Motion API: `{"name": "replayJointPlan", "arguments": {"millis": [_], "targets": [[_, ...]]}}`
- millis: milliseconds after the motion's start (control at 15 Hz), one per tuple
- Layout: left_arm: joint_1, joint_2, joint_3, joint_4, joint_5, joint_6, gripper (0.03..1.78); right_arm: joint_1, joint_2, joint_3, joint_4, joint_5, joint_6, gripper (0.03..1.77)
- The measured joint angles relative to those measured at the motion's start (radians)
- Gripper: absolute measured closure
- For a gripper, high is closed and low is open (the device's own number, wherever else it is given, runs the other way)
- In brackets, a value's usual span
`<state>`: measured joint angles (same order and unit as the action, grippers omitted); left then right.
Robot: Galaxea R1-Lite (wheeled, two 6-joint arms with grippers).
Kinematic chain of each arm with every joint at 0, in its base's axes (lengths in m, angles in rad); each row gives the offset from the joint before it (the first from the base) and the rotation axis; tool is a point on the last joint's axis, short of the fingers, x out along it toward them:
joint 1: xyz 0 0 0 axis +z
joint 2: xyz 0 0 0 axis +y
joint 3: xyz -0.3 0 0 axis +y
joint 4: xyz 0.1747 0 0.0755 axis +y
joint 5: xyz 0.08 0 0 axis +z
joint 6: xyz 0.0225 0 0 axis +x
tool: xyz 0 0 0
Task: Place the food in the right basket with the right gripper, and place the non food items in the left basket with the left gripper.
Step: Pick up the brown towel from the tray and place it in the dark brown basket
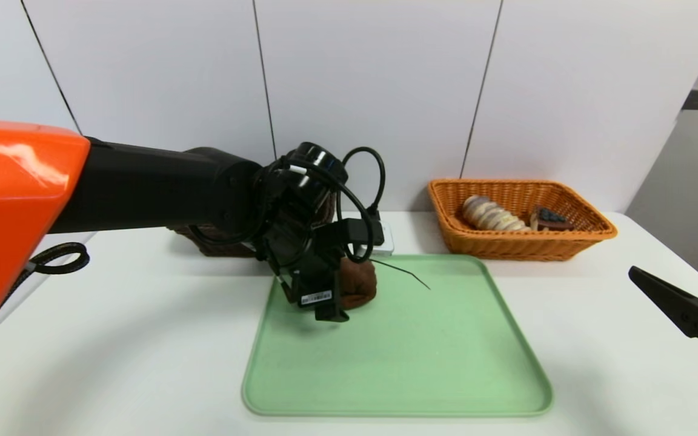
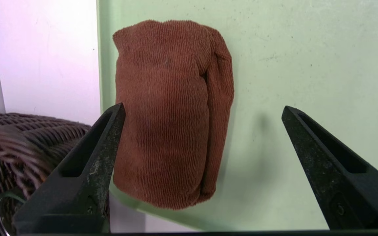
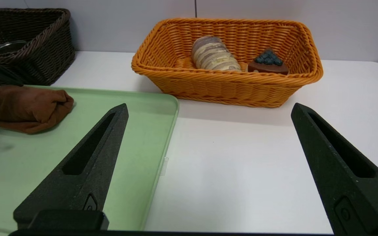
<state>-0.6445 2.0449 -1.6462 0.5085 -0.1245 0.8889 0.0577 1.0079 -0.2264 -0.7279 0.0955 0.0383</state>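
The ribbed brown cloth [image 2: 166, 114] looks soft and matt. Both baskets [image 3: 225, 87] are rough wicker; the tray [image 1: 397, 363] is smooth plastic.

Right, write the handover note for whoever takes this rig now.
Left gripper: open, over the brown cloth, not gripping it.
Right gripper: open and holding nothing, off the tray's right side.
Green tray: the folded cloth lies on it, near the dark basket.
Done: sliced roll and cake wedge are in the orange basket; a round-rimmed item is in the dark one.
Left: the cloth, into the dark basket.
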Motion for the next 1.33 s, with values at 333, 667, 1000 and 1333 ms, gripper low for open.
{"name": "replayJointPlan", "arguments": {"millis": [333, 667, 1000, 1333], "targets": [[0.002, 0.046, 0.001, -0.037, 0.005, -0.001, 0.12, 0.000, -0.003, 0.014, -0.005, -0.001, 0.000, 0.09], [0.008, 0.061, 0.003, -0.040, 0.007, 0.001, 0.51, 0.000, -0.003, 0.018, -0.003, 0.007, 0.000, 0.09], [0.011, 0.059, 0.003, -0.040, 0.033, 0.000, 1.10, 0.000, -0.003, 0.020, -0.001, 0.020, -0.001, 0.09], [0.011, 0.023, -0.006, -0.043, 0.040, -0.001, 1.69, 0.000, -0.008, 0.029, 0.000, 0.022, -0.003, 0.09]]}}
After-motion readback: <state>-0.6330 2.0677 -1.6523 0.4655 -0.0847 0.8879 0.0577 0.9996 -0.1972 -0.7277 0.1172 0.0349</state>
